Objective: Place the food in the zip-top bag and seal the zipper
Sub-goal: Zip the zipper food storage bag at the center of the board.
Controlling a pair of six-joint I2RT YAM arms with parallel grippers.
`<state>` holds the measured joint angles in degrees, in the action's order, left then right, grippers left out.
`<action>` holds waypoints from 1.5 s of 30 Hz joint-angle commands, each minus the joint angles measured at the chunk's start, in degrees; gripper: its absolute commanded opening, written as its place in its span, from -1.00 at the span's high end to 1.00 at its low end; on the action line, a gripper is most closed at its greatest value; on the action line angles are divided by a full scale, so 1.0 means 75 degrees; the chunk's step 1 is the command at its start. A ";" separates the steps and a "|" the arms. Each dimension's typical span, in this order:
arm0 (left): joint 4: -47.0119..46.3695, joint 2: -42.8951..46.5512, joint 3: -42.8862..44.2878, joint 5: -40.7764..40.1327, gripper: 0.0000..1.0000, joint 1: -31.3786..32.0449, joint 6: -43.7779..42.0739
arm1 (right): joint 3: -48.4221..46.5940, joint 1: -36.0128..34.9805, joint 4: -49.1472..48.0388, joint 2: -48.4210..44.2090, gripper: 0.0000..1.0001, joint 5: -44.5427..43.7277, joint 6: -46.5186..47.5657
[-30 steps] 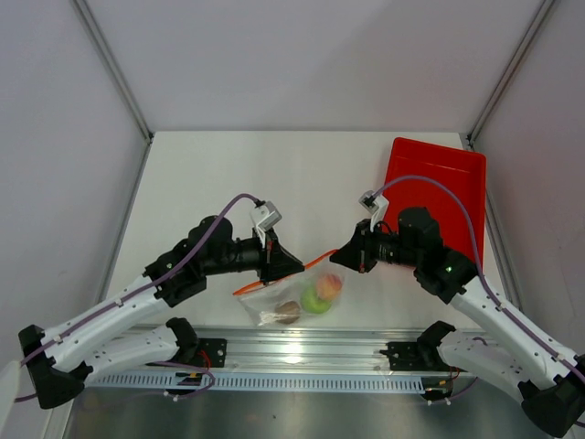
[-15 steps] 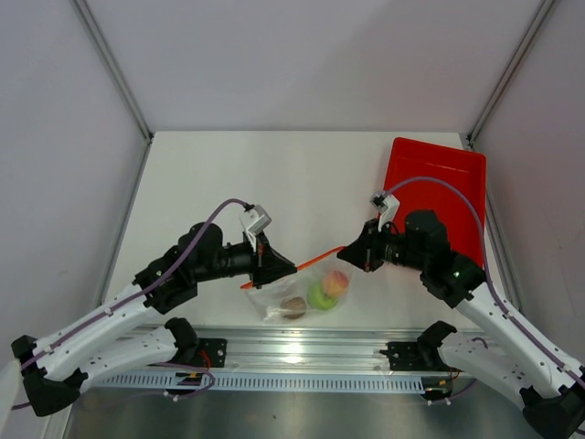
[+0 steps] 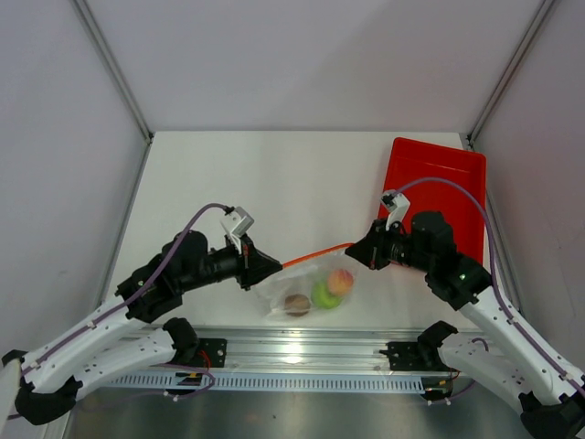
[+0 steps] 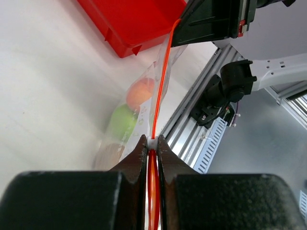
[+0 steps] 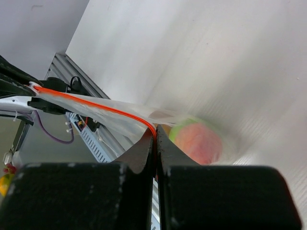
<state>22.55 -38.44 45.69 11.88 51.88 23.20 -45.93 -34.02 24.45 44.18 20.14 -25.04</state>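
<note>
The clear zip-top bag hangs between both grippers, above the table's near edge. Inside it are the green apple, the orange-pink peach and the brown lump. The orange-red zipper is stretched taut between the grippers. My left gripper is shut on the zipper's left end, at its white slider. My right gripper is shut on the zipper's right end. The peach and the apple show in the right wrist view.
A red rectangular tray lies at the right side of the table, behind the right arm; it also shows in the left wrist view. The aluminium rail runs along the near edge just under the bag.
The left gripper has slid leftward along the zipper and the right gripper has moved right, so the orange strip is now longer and straighter between them. The bag has shifted slightly right.
</note>
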 commanded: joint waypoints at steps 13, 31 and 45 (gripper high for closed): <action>0.1189 0.1268 0.0037 -0.1923 0.99 0.0032 0.0223 | -0.0110 0.0153 0.0291 -0.0313 1.00 -0.0752 -0.0048; 0.1447 0.1867 -0.0279 -0.2135 0.99 0.0032 0.0539 | -0.0192 -0.0116 0.0326 -0.0067 1.00 0.0022 -0.0084; 0.1447 0.1890 -0.0291 -0.2392 0.58 0.0032 0.0539 | -0.0262 -0.0456 -0.0001 0.0413 1.00 0.0045 0.0104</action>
<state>34.02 -24.23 43.42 -4.08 52.01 26.85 -45.95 -37.08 26.22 46.41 20.40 -25.23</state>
